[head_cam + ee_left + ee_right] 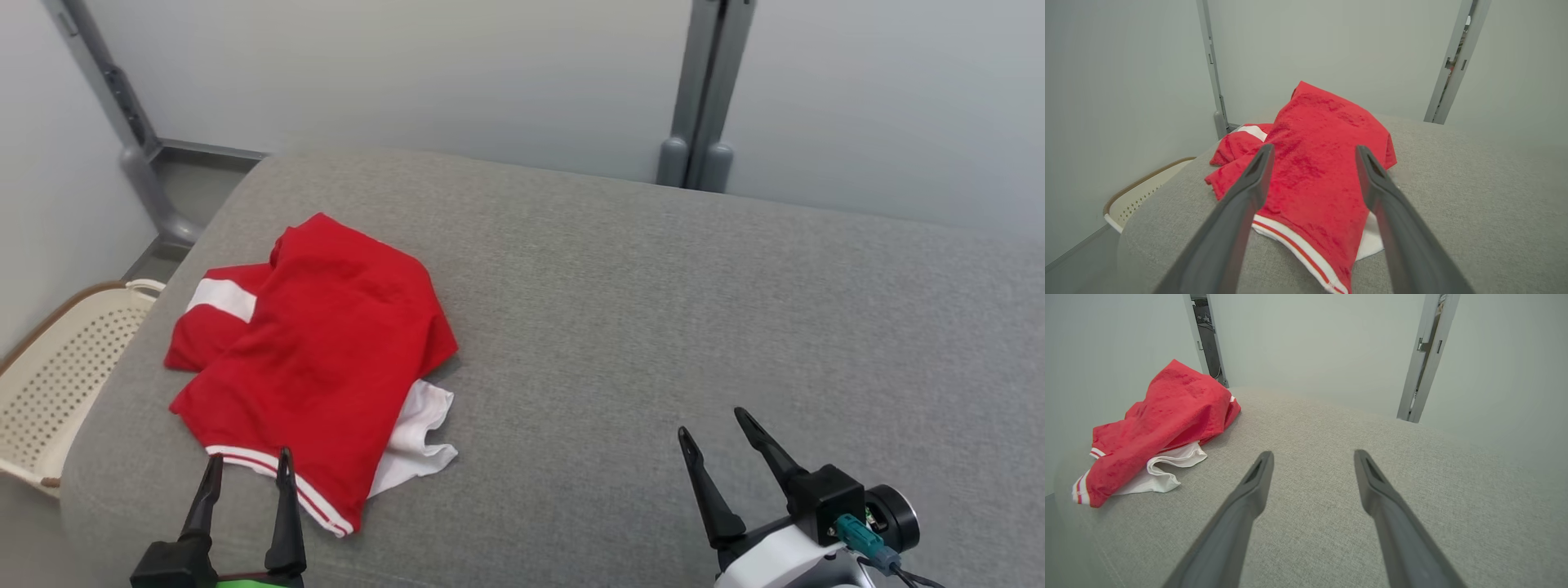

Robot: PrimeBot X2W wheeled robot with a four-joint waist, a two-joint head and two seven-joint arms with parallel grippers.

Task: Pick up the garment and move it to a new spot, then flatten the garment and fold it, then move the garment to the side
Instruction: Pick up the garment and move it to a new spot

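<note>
Left end effector: fingers spread apart, holding nothing, tips at the near striped hem of the red garment; contact cannot be told. Right end effector: fingers likewise spread, empty, over bare grey cushioned surface, well apart from the garment. The garment lies crumpled on the surface's left part. A cream basket stands beside the left edge.

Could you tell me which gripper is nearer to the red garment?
Left. The left gripper is at the striped hem of the red garment; the right gripper is well off to its right.
</note>
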